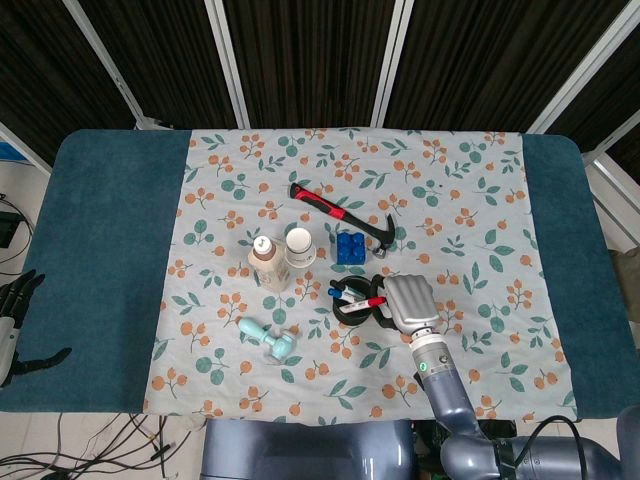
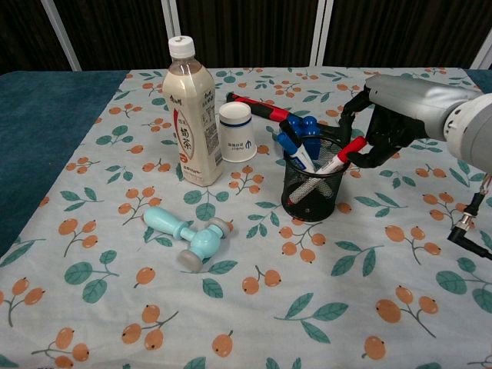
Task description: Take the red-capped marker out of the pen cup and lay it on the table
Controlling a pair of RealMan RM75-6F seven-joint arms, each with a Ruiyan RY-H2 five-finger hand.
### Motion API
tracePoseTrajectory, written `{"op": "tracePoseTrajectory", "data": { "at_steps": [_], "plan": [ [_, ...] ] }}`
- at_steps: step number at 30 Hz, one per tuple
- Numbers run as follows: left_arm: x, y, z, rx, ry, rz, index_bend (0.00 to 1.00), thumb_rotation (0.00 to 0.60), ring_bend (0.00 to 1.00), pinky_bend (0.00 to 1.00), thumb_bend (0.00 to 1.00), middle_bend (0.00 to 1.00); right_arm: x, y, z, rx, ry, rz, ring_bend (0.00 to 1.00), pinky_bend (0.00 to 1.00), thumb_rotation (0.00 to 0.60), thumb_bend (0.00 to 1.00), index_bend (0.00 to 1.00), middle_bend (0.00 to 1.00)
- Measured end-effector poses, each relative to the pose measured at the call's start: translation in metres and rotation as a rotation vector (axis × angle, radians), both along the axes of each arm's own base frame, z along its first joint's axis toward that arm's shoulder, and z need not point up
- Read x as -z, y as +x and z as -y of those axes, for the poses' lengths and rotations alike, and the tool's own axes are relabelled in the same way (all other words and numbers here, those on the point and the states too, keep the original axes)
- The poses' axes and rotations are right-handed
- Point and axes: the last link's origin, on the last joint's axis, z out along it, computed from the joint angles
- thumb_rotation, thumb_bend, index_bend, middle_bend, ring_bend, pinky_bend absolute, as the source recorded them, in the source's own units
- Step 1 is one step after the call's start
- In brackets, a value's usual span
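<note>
The black mesh pen cup (image 2: pixel 314 188) stands on the floral cloth, right of centre. The red-capped marker (image 2: pixel 344 155) leans in it with its red cap toward the right, beside a blue-capped and a black-capped marker. My right hand (image 2: pixel 393 123) hovers at the cup's right rim. Its fingers (image 2: pixel 374 146) curve around the red cap from both sides, spread apart, and a firm hold does not show. The head view shows the cup (image 1: pixel 352 312), the marker (image 1: pixel 374 300) and the right hand (image 1: pixel 408 303) close together. My left hand (image 1: pixel 14 305) hangs off the table's left edge with nothing in it.
A milk-tea bottle (image 2: pixel 190 115) and a white paper cup (image 2: pixel 237 132) stand left of the pen cup. A red-handled hammer (image 1: pixel 338 213) and a blue block (image 1: pixel 351 247) lie behind it. A teal toy mallet (image 2: pixel 187 235) lies front left.
</note>
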Motion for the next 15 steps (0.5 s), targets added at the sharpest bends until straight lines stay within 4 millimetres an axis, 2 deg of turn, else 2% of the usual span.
{"op": "tracePoseTrajectory", "data": {
  "at_steps": [15],
  "plan": [
    [0.0005,0.0017,-0.0005,0.006,0.001,0.003,0.0,0.6,0.0,0.0,0.0,0.0,0.0022,-0.0002,-0.0018,0.001,0.003,-0.001,1.0,1.0,0.6,0.5,0.61,1.0]
  ]
}}
